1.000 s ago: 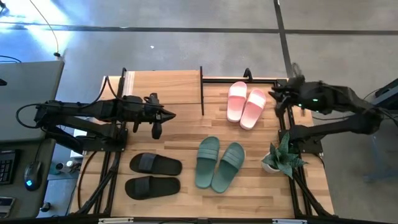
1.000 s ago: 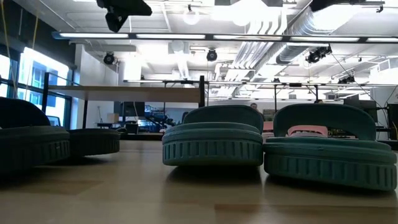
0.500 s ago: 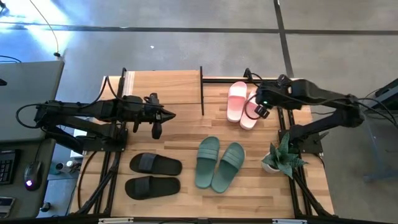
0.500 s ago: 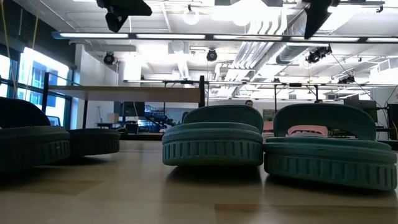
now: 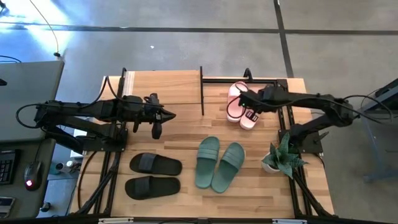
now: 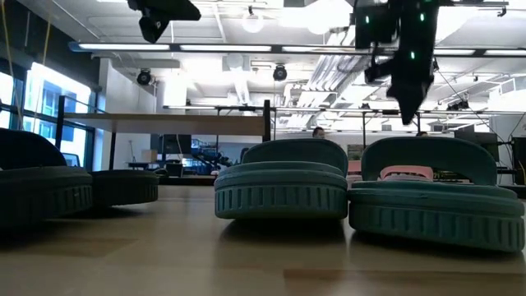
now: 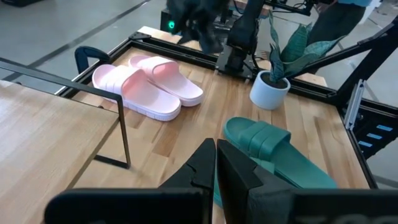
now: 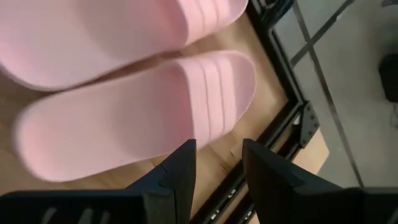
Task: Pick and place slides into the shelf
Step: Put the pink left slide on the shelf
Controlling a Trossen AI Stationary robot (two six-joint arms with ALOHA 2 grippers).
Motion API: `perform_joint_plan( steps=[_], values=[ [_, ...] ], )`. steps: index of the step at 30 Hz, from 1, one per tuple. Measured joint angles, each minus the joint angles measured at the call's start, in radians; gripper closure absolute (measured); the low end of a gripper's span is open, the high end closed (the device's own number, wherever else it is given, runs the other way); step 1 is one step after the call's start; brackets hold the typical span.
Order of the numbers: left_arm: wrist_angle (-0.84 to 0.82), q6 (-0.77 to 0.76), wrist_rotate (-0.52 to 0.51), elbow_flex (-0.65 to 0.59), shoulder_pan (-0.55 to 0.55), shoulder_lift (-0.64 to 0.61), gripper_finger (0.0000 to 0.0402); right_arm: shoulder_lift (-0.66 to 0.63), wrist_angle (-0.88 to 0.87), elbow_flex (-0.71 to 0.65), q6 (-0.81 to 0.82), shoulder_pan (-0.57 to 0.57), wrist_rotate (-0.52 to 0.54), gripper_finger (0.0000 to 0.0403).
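Note:
The pale pink slides [image 5: 237,98] lie side by side, soles down, on the table at the far right, beside the shelf [image 5: 161,86]. They also show in the right wrist view [image 8: 124,118] and the left wrist view [image 7: 149,87]. My right gripper [image 5: 246,107] hovers open just above them, its fingers [image 8: 180,171] pointing down. The sage green slides [image 5: 219,163] lie at the near middle and the black slides [image 5: 153,175] at the near left. My left gripper [image 5: 166,115] is shut and empty, held above the table near the shelf's front.
A potted plant [image 5: 278,158] in a white pot stands at the right edge, near my right arm's base. The shelf's black tube frame [image 5: 202,93] stands just left of the pink slides. Bare tabletop [image 5: 186,124] lies between the shelf and the green slides.
My right gripper has swung from the table's right edge toward the left and come down over the pink slides. The slides have not moved.

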Motion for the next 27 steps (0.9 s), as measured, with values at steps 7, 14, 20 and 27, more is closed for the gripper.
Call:
perform_joint_plan(
  steps=[7,14,20,27],
  values=[
    [0.000,-0.001,0.002,0.000,0.000,0.000,0.0396,0.050,0.089,-0.121,0.004,0.000,0.040,0.0279],
    [0.000,-0.008,0.002,0.000,0.000,0.000,0.0396,0.115,0.161,-0.139,-0.019,-0.001,0.080,0.0279],
    [0.000,-0.024,0.002,0.000,0.000,0.000,0.0396,0.169,0.200,-0.139,-0.025,-0.001,0.128,0.0279],
    [0.000,-0.024,0.002,0.000,0.000,0.000,0.0396,0.226,0.204,-0.139,-0.025,-0.026,0.142,0.0279]
  ],
)
